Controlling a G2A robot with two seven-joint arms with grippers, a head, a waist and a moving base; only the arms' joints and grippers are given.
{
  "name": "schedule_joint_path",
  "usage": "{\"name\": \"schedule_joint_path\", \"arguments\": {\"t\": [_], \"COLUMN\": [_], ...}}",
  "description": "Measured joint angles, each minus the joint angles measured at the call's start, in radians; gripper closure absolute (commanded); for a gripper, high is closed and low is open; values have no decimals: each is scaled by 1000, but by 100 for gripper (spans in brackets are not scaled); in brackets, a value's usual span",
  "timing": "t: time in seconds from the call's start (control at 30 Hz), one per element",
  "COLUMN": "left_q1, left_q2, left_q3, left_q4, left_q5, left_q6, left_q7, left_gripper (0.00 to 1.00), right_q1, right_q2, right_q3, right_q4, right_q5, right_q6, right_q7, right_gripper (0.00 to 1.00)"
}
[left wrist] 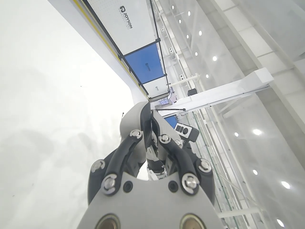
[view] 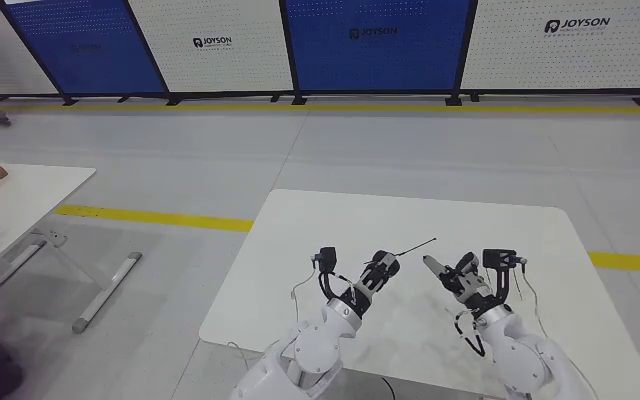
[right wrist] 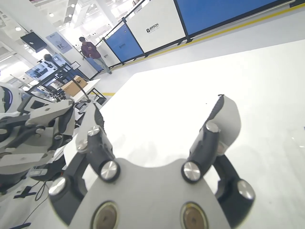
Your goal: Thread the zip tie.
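Zip tie (view: 415, 248) thin and faint, pinched in closed left pincer (view: 388, 262), right pincer (view: 448, 265) wide open, empty

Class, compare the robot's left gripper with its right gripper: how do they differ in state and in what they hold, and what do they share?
The left gripper is shut, while the right gripper is open. The left gripper pinches a thin black zip tie; the right gripper holds nothing. Both hang side by side over the white table.
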Motion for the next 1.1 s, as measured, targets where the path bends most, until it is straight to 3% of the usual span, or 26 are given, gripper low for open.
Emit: {"name": "schedule_joint_path", "arguments": {"t": [0.2,0.23,0.27,0.3,0.47,0.7,0.9,1.1], "left_q1": [1,2,3,3,5,1,-4,-7], "left_q2": [-2,-2,-2,-1,-2,-3,-5,-6], "left_q3": [2,2,2,2,4,11,20,21], "left_q4": [9,9,9,9,7,14,18,22], "left_q5": [4,6,10,13,19,31,42,54], "left_q6": [-25,-27,-28,-30,-32,-25,-19,-17], "left_q7": [18,20,22,24,30,29,24,32], "left_gripper": [100,100,100,100,100,100,100,100], "right_q1": [14,16,19,22,27,23,19,18], "right_q2": [-8,-9,-10,-11,-12,-11,-11,-11], "right_q3": [-46,-50,-54,-58,-66,-68,-73,-81], "right_q4": [29,30,32,32,25,16,2,-3], "right_q5": [-25,-22,-18,-13,-3,-15,-30,-54], "right_q6": [-20,-22,-24,-28,-48,-65,-82,-85], "right_q7": [-10,-9,-8,-6,7,13,12,12], "right_gripper": [0,30,41,48,63,63,71,69]}}
